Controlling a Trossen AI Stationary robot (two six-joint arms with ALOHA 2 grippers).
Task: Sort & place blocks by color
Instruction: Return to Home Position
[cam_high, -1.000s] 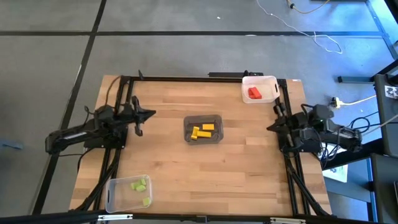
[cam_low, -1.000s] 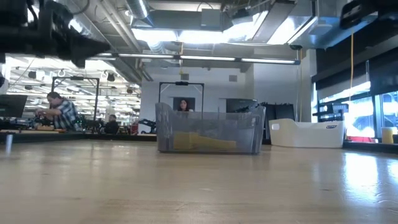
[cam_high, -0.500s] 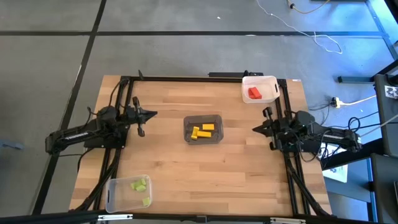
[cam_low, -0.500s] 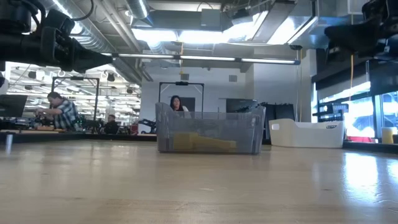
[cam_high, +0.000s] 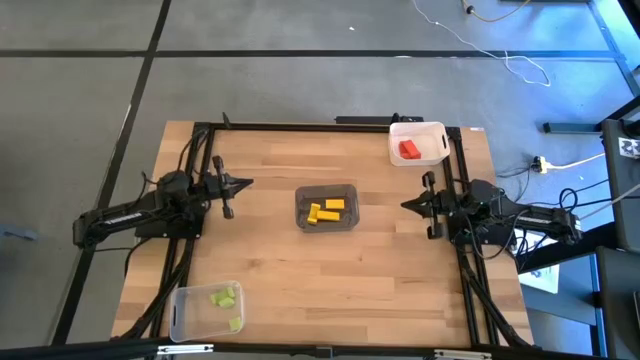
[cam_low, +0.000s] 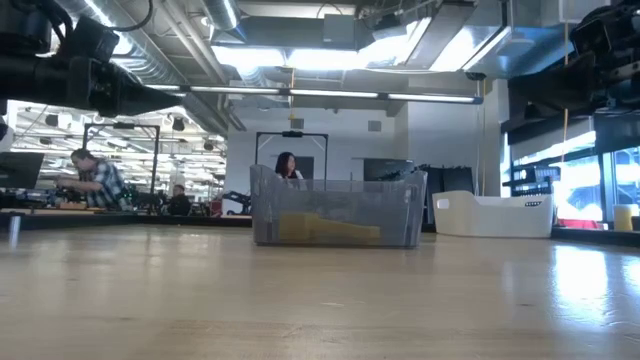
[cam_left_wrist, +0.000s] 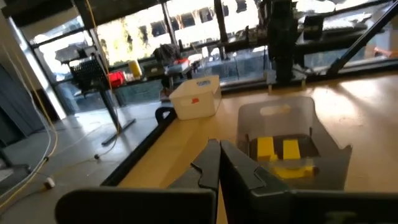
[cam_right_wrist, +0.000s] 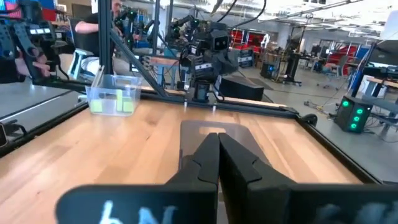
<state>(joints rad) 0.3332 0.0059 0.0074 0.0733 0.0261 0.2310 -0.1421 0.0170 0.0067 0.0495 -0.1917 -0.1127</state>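
dark right gripper (cam_high: 408, 204) (jaws together, as on the left gripper (cam_high: 245, 183)) has swung inward.

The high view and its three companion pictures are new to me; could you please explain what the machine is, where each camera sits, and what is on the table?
It is a robot with two dark arms at a wooden table. The high view looks straight down on it. The low view looks level across the tabletop. Each wrist view looks forward past that arm's own fingers. The left gripper and the right gripper hang over opposite sides of the table, both shut and holding nothing. Three bins stand on the table. A grey bin in the middle holds yellow blocks. A white bin at the high view's upper right holds red blocks. A clear bin at its lower left holds green blocks. No block lies loose on the wood.
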